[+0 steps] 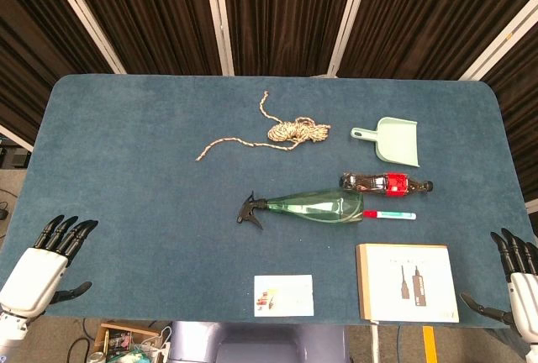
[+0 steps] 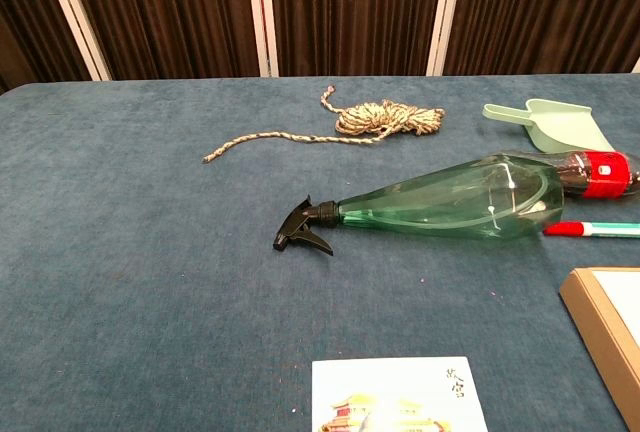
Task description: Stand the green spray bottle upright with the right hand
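On the table (image 1: 126,178), the green spray bottle (image 1: 318,207) lies on its side right of centre, toward the near edge. Its long axis runs parallel to that edge: black trigger head left, broad base right, beside a cola bottle (image 1: 385,183). We judge the reach not yet begun. Our right hand (image 1: 521,283) waits empty, fingers spread, at the near right corner. We should grip the wide body, then pivot the base down.

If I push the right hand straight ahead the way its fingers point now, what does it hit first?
Probably nothing. The right hand sits at the table's near right corner, fingers pointing away from the robot. That line runs right of the box and green spray bottle, though depth is hard to judge.
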Controlling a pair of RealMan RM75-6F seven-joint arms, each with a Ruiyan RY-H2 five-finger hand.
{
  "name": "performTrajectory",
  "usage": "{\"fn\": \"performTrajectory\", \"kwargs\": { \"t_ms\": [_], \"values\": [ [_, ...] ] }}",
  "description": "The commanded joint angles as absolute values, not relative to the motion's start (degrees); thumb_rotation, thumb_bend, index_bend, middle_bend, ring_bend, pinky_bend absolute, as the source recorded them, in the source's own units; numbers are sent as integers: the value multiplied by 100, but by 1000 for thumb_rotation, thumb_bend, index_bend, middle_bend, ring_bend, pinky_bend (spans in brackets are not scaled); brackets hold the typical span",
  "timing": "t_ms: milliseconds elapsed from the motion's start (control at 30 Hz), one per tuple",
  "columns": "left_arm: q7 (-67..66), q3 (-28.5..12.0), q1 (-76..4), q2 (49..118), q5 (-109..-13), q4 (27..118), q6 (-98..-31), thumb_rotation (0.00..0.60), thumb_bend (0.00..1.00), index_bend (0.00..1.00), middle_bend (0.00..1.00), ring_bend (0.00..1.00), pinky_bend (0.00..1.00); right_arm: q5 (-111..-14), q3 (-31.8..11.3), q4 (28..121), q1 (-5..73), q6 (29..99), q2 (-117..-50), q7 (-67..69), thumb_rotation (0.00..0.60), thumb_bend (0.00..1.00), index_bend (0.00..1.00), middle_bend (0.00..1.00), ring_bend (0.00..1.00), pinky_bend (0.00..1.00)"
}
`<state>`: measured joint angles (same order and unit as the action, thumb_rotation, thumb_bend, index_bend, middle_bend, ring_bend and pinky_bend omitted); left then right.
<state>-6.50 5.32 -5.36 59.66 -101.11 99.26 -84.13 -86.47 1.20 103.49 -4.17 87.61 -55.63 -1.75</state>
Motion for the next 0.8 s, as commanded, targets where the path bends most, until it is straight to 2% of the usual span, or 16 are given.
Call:
{"fn": "performTrajectory", "kwargs": {
  "t_ms": [33, 233, 400, 633, 800],
  "values": [
    [-658, 534, -535, 5968, -10114, 9929, -8420, 600, 29, 49, 105, 50, 0, -8622, 113, 10348, -410, 8736, -5567, -187, 600, 151, 0, 0, 0, 34],
    [-705, 550, -514, 5973, -10101, 9935, -8434, 600, 29, 49, 104, 50, 0, -8690, 134, 10371, -413, 8742, -5602, -244, 600, 150, 0, 0, 0, 34],
    [-834, 502, -554, 6042, -9994, 9941, -8331, 600, 29, 49, 100, 51, 0, -9142, 205, 10327, -386, 8847, -5887, -601, 600, 151, 0, 0, 0, 19],
    [-892, 369, -595, 6239, -10083, 9752, -8506, 600, 32, 63, 109, 51, 0, -9447, 114, 10348, -82, 8502, -6687, -1884, 600, 151, 0, 0, 0, 0],
    [-1118, 271, -597, 6336, -9800, 9776, -8410, 600, 33, 64, 92, 51, 0, -9293, -80, 10930, 201, 8072, -7324, -3540, 600, 151, 0, 0, 0, 0]
  ]
}}
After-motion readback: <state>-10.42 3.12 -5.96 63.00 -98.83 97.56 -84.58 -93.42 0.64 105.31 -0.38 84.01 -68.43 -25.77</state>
